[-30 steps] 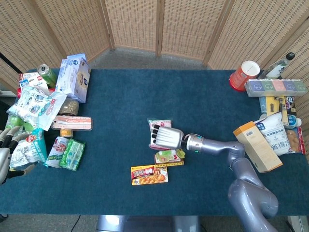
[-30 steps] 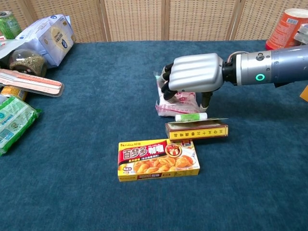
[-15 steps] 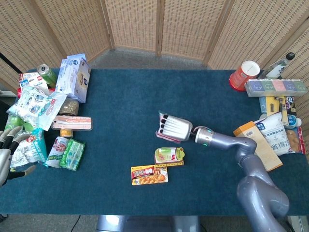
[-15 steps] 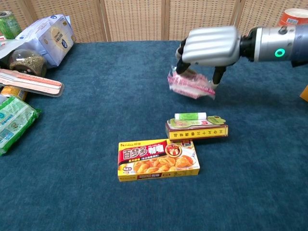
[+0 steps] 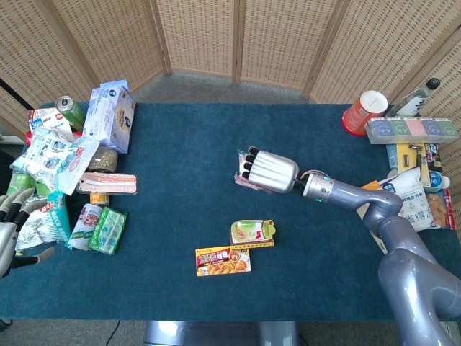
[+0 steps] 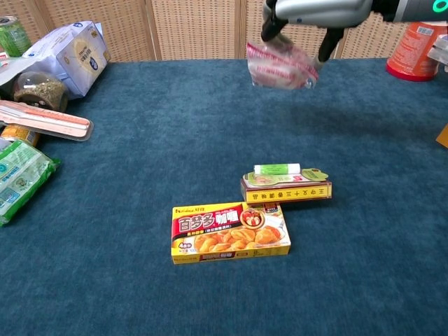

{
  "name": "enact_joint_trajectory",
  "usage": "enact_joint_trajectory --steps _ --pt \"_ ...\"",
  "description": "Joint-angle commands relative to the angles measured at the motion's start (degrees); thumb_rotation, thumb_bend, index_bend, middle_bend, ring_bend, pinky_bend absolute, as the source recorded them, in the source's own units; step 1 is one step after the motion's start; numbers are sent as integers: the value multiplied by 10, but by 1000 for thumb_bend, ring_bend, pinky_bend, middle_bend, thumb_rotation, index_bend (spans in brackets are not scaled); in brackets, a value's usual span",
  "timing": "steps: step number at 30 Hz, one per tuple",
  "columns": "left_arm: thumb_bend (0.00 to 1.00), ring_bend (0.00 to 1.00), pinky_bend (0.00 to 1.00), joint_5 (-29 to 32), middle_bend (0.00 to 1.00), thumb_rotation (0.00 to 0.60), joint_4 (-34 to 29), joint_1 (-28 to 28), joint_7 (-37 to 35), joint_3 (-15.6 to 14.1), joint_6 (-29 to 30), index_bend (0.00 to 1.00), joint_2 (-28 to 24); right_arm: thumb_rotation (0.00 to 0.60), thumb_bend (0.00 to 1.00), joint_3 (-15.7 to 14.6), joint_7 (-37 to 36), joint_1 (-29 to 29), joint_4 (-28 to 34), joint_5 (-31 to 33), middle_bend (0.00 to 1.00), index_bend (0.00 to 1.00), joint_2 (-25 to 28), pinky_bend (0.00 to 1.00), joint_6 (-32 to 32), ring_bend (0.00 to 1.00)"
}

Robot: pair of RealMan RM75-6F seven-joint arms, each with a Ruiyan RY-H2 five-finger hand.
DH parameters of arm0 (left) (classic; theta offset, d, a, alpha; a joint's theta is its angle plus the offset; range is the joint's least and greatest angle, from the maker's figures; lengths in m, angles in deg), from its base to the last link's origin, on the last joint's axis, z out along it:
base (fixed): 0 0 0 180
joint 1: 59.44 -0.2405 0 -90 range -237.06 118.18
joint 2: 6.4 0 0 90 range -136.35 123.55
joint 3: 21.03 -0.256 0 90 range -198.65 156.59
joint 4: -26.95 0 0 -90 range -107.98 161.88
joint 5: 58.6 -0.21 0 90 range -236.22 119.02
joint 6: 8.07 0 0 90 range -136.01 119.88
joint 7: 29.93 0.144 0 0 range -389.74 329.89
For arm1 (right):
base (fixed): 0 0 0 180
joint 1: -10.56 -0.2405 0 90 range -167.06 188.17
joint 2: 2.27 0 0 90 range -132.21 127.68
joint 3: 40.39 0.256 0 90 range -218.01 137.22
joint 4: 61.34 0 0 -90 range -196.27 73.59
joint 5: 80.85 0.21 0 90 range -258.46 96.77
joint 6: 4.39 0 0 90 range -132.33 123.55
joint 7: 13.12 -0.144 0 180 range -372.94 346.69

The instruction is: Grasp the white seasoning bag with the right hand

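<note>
My right hand (image 5: 269, 171) hangs above the middle of the blue table, gripping the white seasoning bag (image 6: 281, 65) from above. In the chest view the hand (image 6: 318, 10) is cut off by the top edge, and the bag, white with red print, dangles below its fingers well off the cloth. In the head view only a pink-white edge of the bag (image 5: 243, 182) shows under the hand. My left hand (image 5: 10, 227) rests at the far left table edge with fingers apart, holding nothing.
A flat yellow-green box (image 6: 285, 185) and a red-yellow curry box (image 6: 230, 232) lie below the lifted bag. Snack packs and a tissue box (image 5: 109, 115) crowd the left side. A red cup (image 5: 364, 112), bags and boxes fill the right edge.
The right hand closed on the white seasoning bag, lifted it off the cloth and carried it up and away from the two boxes. The left hand stayed put.
</note>
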Motion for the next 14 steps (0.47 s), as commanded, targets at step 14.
enact_joint_trajectory --steps 14 --pt "0 0 0 -10 0 600 -1 0 -18 -4 -5 220 -8 600 184 82 136 -51 268 41 630 653 177 452 80 421"
